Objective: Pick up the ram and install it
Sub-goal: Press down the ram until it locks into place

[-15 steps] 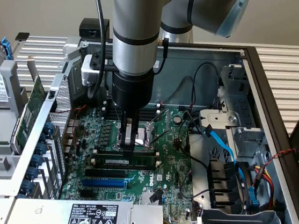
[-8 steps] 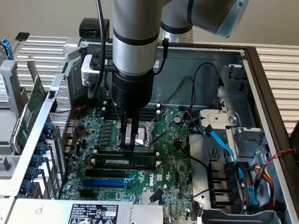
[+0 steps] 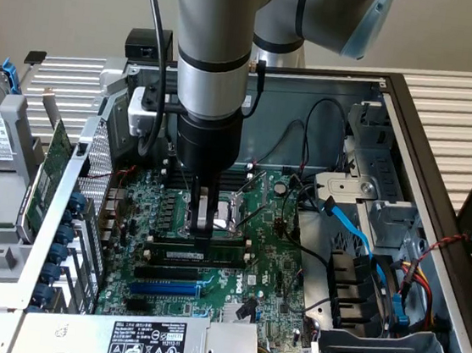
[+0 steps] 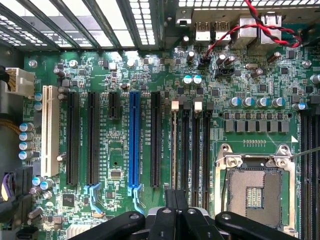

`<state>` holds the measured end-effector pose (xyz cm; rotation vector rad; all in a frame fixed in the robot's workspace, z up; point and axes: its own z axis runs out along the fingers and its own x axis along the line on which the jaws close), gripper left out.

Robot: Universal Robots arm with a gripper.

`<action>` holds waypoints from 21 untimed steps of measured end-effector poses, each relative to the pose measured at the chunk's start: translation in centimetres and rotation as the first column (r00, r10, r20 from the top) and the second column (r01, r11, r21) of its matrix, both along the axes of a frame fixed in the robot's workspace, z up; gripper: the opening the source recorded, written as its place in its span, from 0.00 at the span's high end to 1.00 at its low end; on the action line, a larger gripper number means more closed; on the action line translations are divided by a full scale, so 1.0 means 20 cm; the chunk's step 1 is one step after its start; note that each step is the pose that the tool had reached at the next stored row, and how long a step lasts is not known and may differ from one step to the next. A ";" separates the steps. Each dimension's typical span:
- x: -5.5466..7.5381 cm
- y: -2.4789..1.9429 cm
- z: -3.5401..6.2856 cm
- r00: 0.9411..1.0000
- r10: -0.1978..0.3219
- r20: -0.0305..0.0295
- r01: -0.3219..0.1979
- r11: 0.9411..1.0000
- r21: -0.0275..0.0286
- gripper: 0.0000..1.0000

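In the exterior view the arm comes straight down into the open computer case [image 3: 412,128]. The gripper [image 3: 202,239] stands upright above the motherboard [image 3: 274,257], and its two fingers are pressed together with no gap between them. Nothing is pinched between them. The fingertips reach the upper edge of the ram [image 3: 226,249]. The ram is a thin green stick that stands on its long edge in one of the black memory slots, running from 9 o'clock to 3 o'clock under the gripper. It looks level along its length, but it cannot be told whether it is fully seated.

The CPU socket [image 3: 234,210] is just beside the fingers, toward 1 o'clock from the fingertips. A blue slot [image 3: 164,288] lies near the ram toward 7 o'clock. A larger green expansion card [image 3: 54,164] stands well apart toward 9 o'clock, outside the case wall. A blue cable [image 3: 357,233] runs toward 3 o'clock.

In the wrist view the gripper [image 4: 176,197] appears as dark closed fingers, with the memory slots [image 4: 192,150] running away from its tip. The CPU socket [image 4: 257,190] lies beside these slots, and the blue slot [image 4: 134,140] on their other side
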<state>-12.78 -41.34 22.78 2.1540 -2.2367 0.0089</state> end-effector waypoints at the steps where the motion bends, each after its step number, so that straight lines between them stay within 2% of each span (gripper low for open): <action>1: 0.00 0.000 -0.001 1.000 0.000 0.000 0.000 1.000 0.000 0.89; 12: -0.01 0.000 0.000 1.000 0.000 0.000 0.000 1.000 0.001 0.89; 21: -0.01 0.000 0.126 1.000 0.000 0.000 0.000 1.000 0.000 0.89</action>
